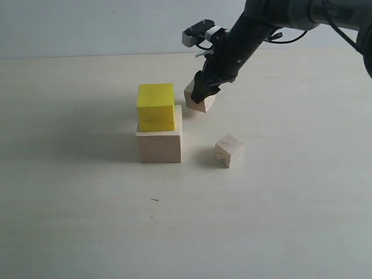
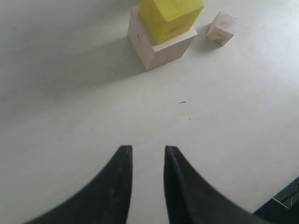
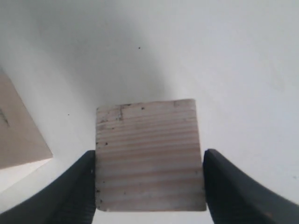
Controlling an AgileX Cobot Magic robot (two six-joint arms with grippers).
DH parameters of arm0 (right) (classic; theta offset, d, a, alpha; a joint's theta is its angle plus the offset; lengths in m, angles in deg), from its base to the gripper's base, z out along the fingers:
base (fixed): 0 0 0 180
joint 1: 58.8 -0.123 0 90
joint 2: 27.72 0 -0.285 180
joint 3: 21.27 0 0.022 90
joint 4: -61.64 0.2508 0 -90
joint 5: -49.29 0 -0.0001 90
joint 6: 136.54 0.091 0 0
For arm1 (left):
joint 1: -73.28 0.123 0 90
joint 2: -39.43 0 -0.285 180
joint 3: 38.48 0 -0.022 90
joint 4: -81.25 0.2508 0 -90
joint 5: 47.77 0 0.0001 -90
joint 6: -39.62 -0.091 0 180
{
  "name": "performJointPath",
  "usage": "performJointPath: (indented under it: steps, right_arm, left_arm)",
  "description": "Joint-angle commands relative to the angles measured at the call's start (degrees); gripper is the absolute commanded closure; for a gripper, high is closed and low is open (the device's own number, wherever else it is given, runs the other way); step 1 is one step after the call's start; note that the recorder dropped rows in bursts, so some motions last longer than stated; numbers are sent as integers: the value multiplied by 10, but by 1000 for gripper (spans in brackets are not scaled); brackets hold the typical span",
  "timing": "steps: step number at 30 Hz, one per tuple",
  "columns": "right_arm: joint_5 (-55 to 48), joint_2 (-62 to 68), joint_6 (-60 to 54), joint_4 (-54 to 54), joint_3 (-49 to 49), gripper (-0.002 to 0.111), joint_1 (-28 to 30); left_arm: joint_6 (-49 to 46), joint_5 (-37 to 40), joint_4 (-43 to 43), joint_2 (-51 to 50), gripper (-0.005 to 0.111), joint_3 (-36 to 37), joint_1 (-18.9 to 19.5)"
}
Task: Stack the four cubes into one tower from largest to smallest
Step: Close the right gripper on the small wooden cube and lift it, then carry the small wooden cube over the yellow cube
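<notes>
Fingers (image 3: 70, 196) of the right gripper (image 1: 204, 92) pinch a tilted small cube (image 3: 149, 154) just beside the yellow cube (image 1: 156, 106), which sits atop the large cube (image 1: 159, 146). Second small cube (image 1: 229, 150) lies near the stack. Left gripper (image 2: 147, 154) hovers empty, fingers slightly apart.

Black arm (image 1: 239, 42), tapered black left gripper (image 2: 147, 149)

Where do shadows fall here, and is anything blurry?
Exterior view: the bright yellow cube on the large pale wood cube throws a soft shadow leftwards across the table. Left wrist view: the black left gripper looks soft-edged up close. Right wrist view: the small pale wood cube in the right gripper shows clear grain, dim shadow beyond.
</notes>
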Motion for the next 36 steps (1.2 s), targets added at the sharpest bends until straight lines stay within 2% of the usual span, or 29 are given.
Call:
performJointPath:
  steps: [1, 7, 11, 16, 19, 29, 36]
  right_arm:
    - [-17, -35, 7, -6, 0, 108, 13]
    - [-75, -73, -10, 6, 0, 108, 45]
    - [-142, -90, -96, 109, 0, 108, 78]
    - [-142, -106, -128, 157, 0, 108, 113]
    - [-142, -117, -160, 228, -19, 108, 128]
    - [-142, -183, -289, 318, -184, 108, 130]
    - [-142, -235, -306, 315, -206, 108, 126]
  left_arm:
    - [-3, 0, 0, 2, 81, 1, 2]
    - [-13, 0, 0, 2, 81, 1, 2]
    - [-13, 0, 2, 2, 81, 1, 2]
    - [-15, 0, 3, 2, 81, 1, 2]
    - [-15, 0, 4, 2, 81, 1, 2]
    - [-15, -15, 10, 2, 81, 1, 2]
    - [-15, -22, 10, 2, 81, 1, 2]
